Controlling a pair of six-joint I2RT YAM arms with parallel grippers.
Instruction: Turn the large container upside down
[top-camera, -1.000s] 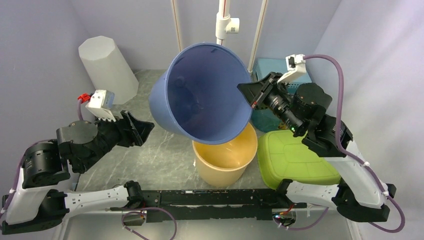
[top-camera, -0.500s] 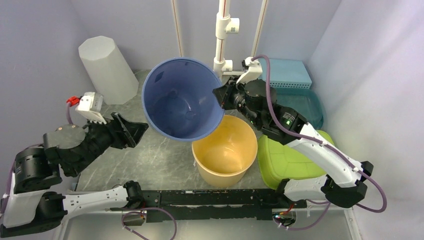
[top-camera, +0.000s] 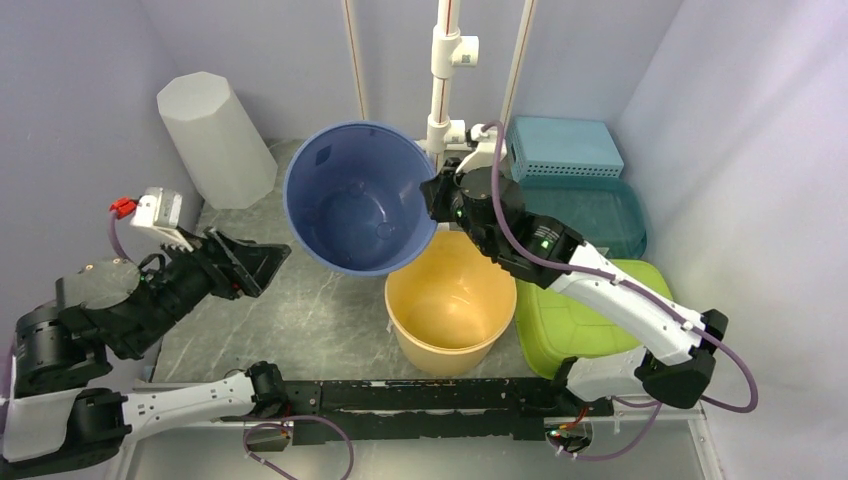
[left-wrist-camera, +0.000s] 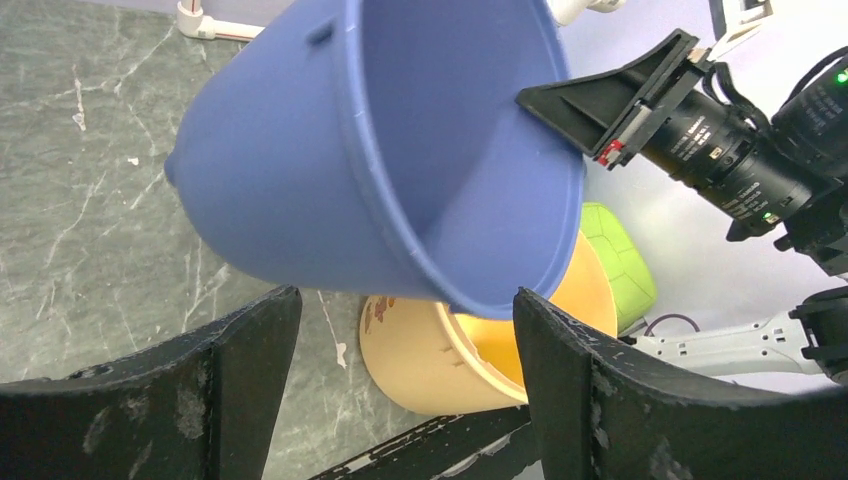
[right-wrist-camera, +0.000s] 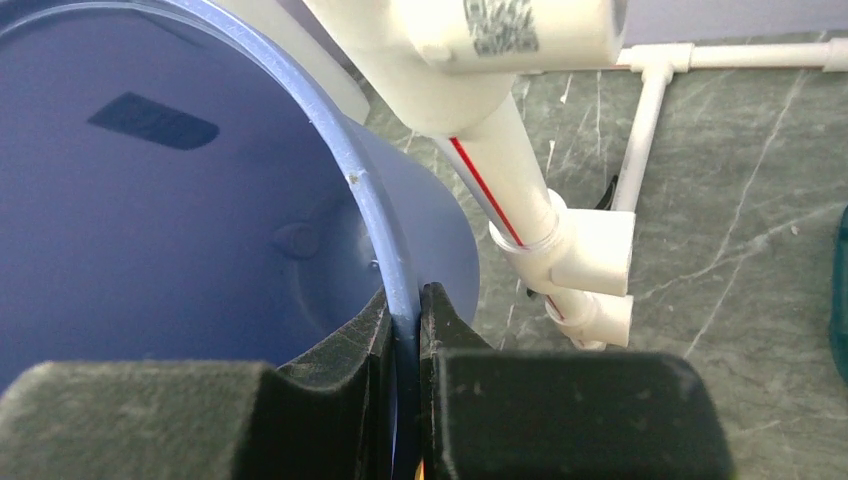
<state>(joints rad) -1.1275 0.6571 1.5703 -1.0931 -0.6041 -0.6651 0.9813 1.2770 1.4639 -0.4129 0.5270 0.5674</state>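
Nearest the bases, the left jaws stand wide apart and empty, aimed at the bucket (left-wrist-camera: 330, 180), perhaps ready to steady it. Just beyond, a yellow tub (top-camera: 450, 305) sits on the surface (top-camera: 300, 310). Over the tub's far rim hangs the bucket, off the surface and tilted, mouth upward. The right jaws are clamped on its rim, the thin wall pinched between them, likely so a wrist roll can tip it over. Behind stands a white pipe (right-wrist-camera: 500, 160).
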